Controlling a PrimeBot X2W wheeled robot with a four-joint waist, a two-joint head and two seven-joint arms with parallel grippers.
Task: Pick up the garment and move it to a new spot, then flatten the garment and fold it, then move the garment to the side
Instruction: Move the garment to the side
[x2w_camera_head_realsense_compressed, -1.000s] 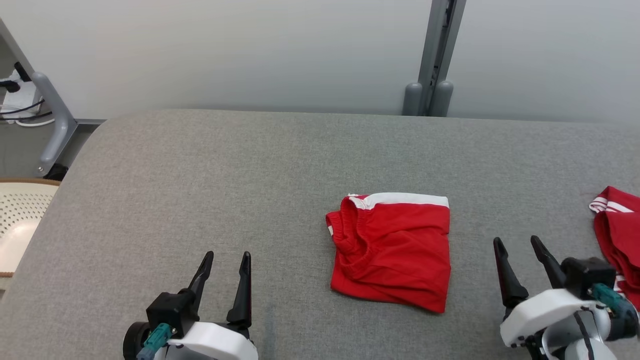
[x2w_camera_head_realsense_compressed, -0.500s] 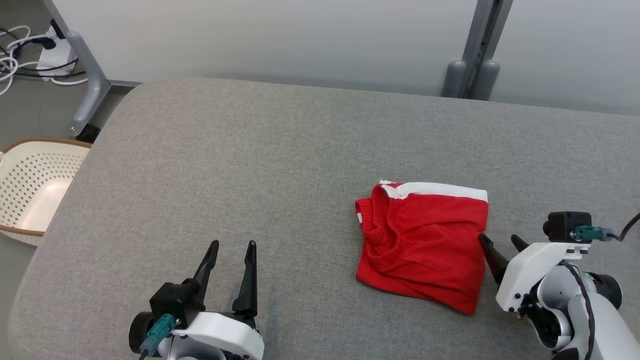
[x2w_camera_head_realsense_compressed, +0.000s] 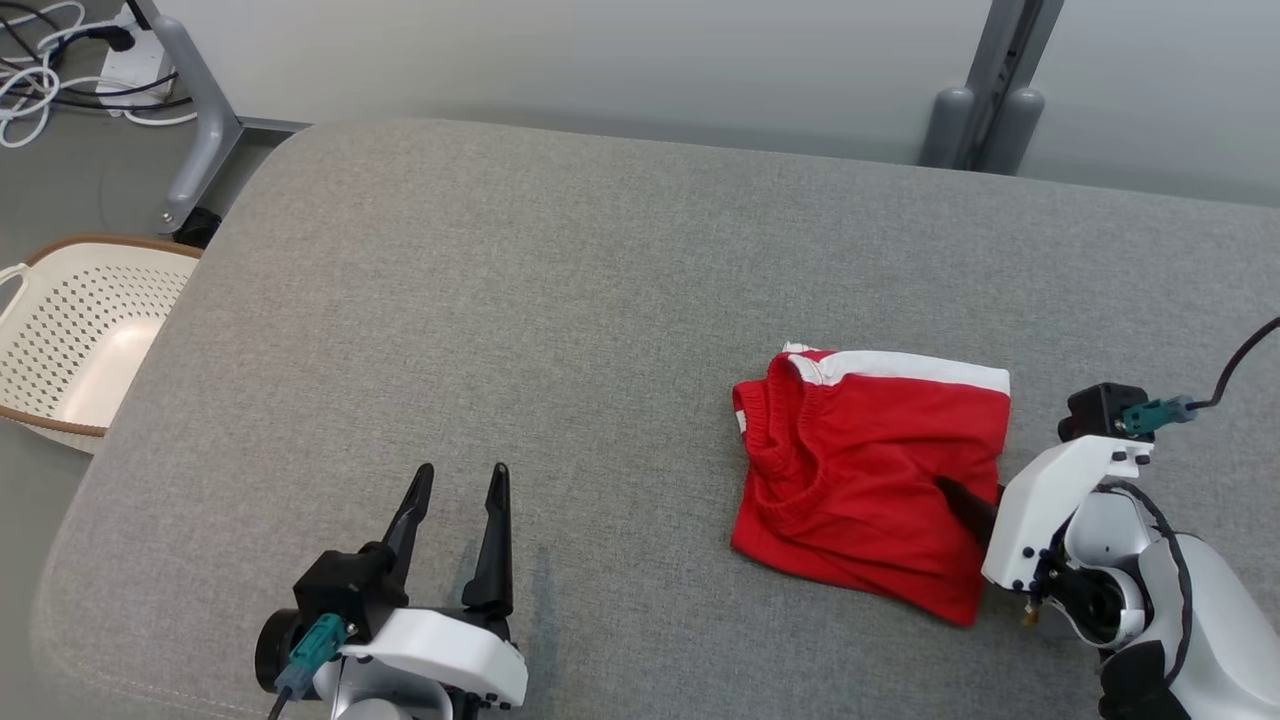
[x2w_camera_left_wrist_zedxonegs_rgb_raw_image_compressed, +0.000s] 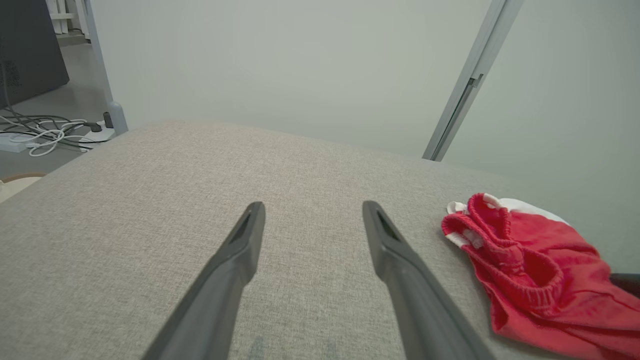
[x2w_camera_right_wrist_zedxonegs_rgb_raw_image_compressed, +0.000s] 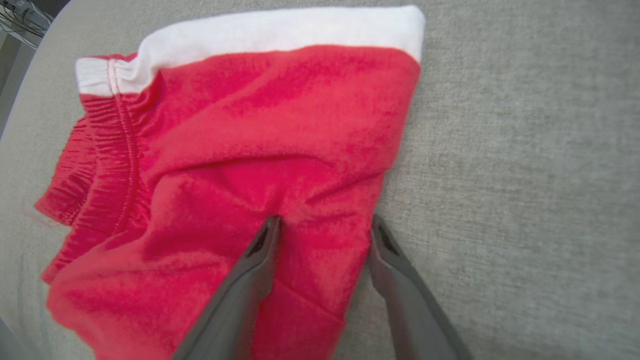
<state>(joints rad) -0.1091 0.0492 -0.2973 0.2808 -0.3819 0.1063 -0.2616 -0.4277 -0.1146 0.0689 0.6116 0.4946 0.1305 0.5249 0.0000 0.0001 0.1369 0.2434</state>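
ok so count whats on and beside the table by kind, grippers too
red garments, folded: 2
cream basket, beside the table: 1
grippers, left gripper and right gripper: 2
total: 5

Your left gripper (x2w_camera_head_realsense_compressed: 461, 472), lower left, and right gripper (x2w_camera_right_wrist_zedxonegs_rgb_raw_image_compressed: 325, 220) share long dark tapered fingers (x2w_camera_head_realsense_compressed: 490, 550). Behind them you see glossy white shells (x2w_camera_head_realsense_compressed: 1050, 500) with small dark screws (x2w_camera_head_realsense_compressed: 1012, 553), black blocks (x2w_camera_head_realsense_compressed: 1095, 410), teal connectors (x2w_camera_head_realsense_compressed: 1150, 413) and a black cable (x2w_camera_head_realsense_compressed: 1240, 355) at right.

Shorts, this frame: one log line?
shorts: folded, on gray table | right gripper: open, straddling shorts' right edge | left gripper: open, clear of shorts
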